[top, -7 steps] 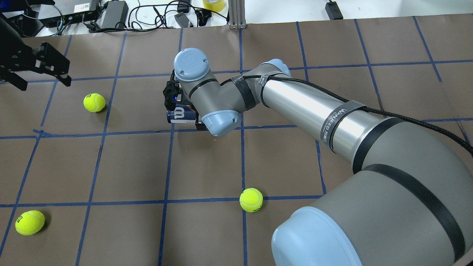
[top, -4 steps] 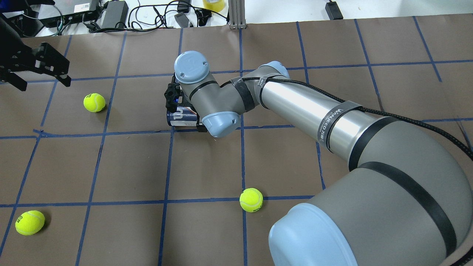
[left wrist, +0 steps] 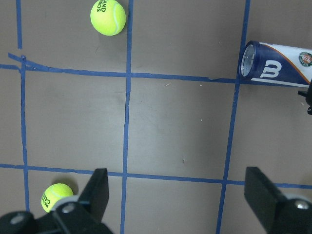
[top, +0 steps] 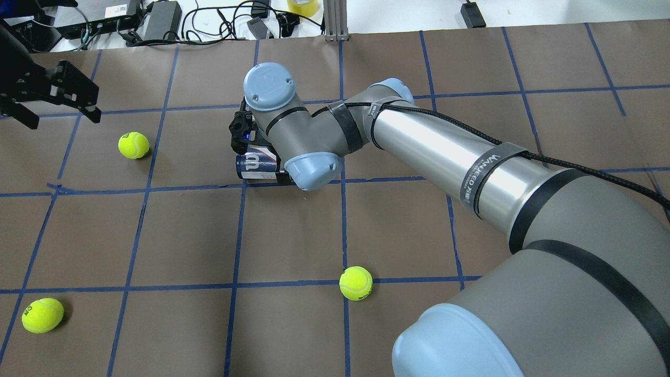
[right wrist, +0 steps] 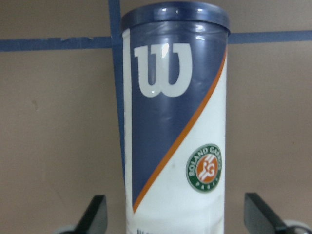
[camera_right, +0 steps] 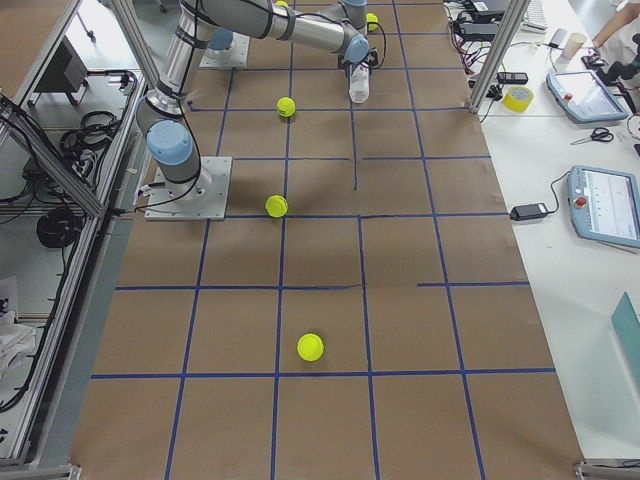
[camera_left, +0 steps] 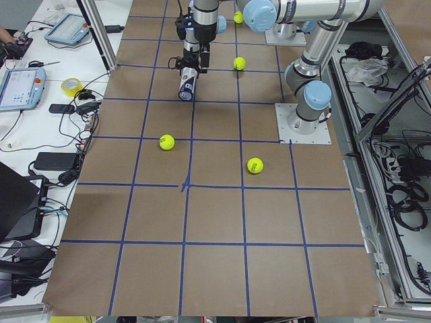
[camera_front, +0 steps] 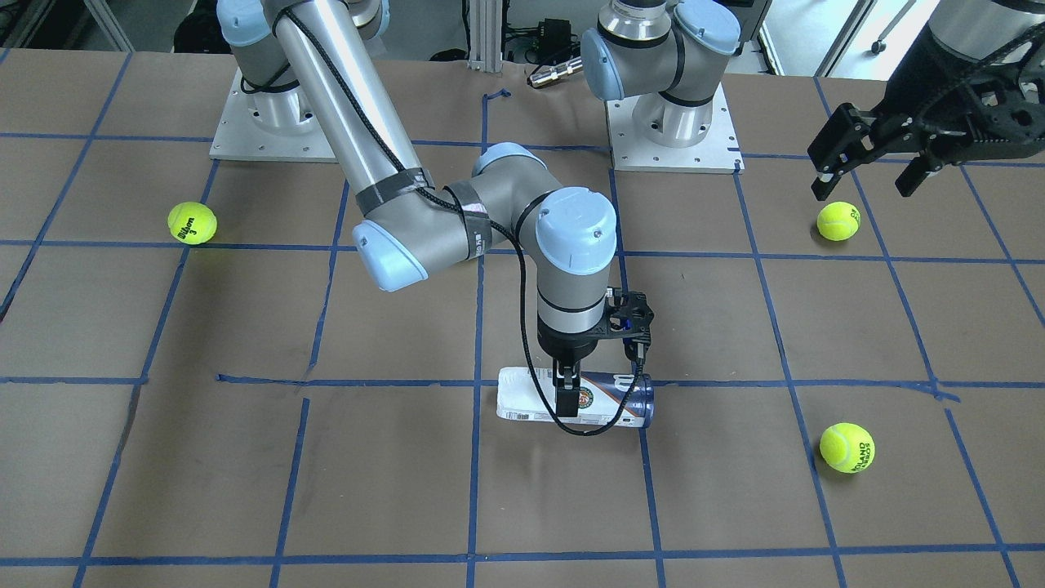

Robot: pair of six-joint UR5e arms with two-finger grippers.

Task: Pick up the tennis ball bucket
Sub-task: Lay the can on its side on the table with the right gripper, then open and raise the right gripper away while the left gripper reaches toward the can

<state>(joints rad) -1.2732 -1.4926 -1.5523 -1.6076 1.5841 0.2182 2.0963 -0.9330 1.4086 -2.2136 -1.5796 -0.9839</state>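
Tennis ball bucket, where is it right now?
In the front-facing view the tennis ball bucket lies on its side near the table's middle, along a blue tape line, directly under the open right gripper, which straddles it.

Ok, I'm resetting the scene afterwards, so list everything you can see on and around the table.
tennis ball bucket: one, white and navy, lying on its side on the table.
tennis balls: four, yellow, loose, scattered on the table.
table: one, brown cover with blue tape grid.
tape roll: one, yellow, white side bench.
pendants: two, grey with screens, same bench.
left gripper: one, black, open, hovering away from the bucket.
right gripper: one, black, open, straddling the bucket.
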